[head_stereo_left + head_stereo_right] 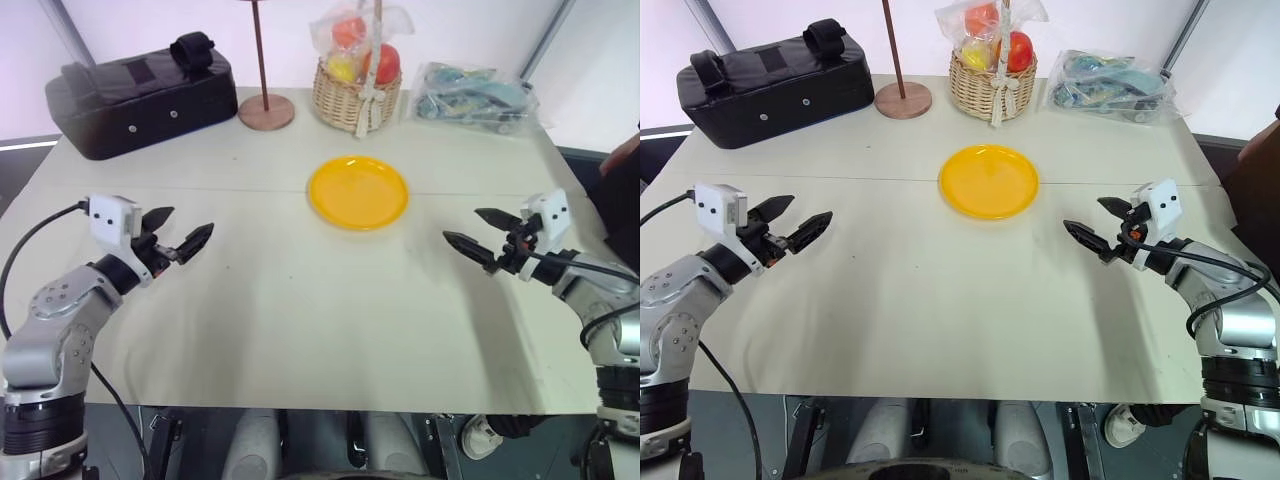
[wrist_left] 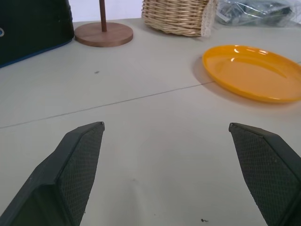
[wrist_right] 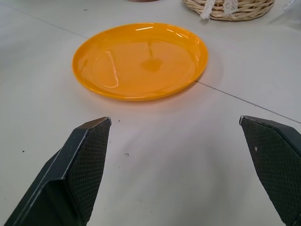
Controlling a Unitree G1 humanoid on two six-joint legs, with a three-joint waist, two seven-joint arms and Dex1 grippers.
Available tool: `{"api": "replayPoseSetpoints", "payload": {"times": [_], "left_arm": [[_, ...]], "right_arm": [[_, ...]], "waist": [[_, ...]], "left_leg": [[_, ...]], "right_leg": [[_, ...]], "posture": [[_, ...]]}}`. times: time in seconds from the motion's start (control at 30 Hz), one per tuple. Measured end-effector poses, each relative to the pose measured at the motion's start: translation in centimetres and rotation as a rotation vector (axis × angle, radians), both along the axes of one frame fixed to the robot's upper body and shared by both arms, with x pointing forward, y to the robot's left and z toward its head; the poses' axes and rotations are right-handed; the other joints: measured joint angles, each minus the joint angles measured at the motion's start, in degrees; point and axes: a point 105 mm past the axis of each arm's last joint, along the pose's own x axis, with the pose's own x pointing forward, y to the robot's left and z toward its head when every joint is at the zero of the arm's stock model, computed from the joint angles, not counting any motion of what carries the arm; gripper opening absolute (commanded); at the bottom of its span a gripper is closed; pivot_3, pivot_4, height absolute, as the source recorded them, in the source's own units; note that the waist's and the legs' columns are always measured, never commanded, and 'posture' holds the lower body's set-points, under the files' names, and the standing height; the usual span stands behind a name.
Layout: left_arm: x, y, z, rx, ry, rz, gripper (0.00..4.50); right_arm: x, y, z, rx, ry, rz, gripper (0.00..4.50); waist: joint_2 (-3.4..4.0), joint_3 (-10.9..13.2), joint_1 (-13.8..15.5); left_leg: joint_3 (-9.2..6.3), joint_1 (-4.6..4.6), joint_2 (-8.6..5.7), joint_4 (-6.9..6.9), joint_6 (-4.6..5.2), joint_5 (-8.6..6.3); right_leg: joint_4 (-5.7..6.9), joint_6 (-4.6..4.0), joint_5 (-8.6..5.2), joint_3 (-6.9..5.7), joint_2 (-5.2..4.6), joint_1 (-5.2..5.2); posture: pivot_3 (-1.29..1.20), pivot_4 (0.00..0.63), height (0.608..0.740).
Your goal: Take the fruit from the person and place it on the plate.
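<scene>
I hold both arms low over the table (image 1: 300, 330), the left gripper (image 1: 180, 235) and the right gripper (image 1: 478, 235) each with fingers spread wide and holding nothing. The plate (image 1: 358, 192) lies bare at the table's centre, between and beyond the two grippers. The fruit to be handed over is not presented yet; of the person I see part of a hand and dark clothing (image 1: 620, 165) at the right edge. Risk, as I judge it: closing too early or too hard on a glossy, lobed fruit could let it slip and roll off the table. A wicker basket (image 1: 355, 95) of bagged round fruits stands behind the plate, beside a wooden stand (image 1: 266, 108), a black bag (image 1: 140, 95) and a plastic packet (image 1: 475, 95); none blocks the path to the plate.
</scene>
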Motion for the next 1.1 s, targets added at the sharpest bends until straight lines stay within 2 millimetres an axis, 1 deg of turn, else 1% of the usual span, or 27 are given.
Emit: {"api": "replayPoseSetpoints", "payload": {"times": [0.5,0.7,1.1], "left_arm": [[0.13,0.17,-0.21,0.007,0.006,0.003,4.44],[0.24,-0.15,-0.37,0.018,0.009,-0.015,4.44],[0.48,0.1,-0.4,0.03,0.0,-0.004,4.44]], "right_arm": [[0.04,0.28,-0.23,0.006,0.004,0.006,4.5],[0.07,0.47,-0.41,0.011,0.008,0.008,4.5],[0.22,0.77,-0.56,0.013,0.007,0.009,4.5]], "waist": [[0.0,0.0,0.0],[0.0,0.0,0.0],[0.0,0.0,-0.01]], "left_leg": [[0.0,0.0,0.0,0.0,0.0,0.0],[0.0,0.0,0.0,0.0,0.0,0.0],[0.0,0.0,0.0,0.01,0.0,0.0]], "right_leg": [[0.0,0.0,0.0,0.0,0.0,0.0],[0.0,0.0,0.0,0.0,0.0,0.0],[0.01,0.01,0.0,0.0,0.0,0.0]], "posture": [[0.0,0.15,0.74],[0.0,0.15,0.74],[0.0,0.15,0.74]]}}
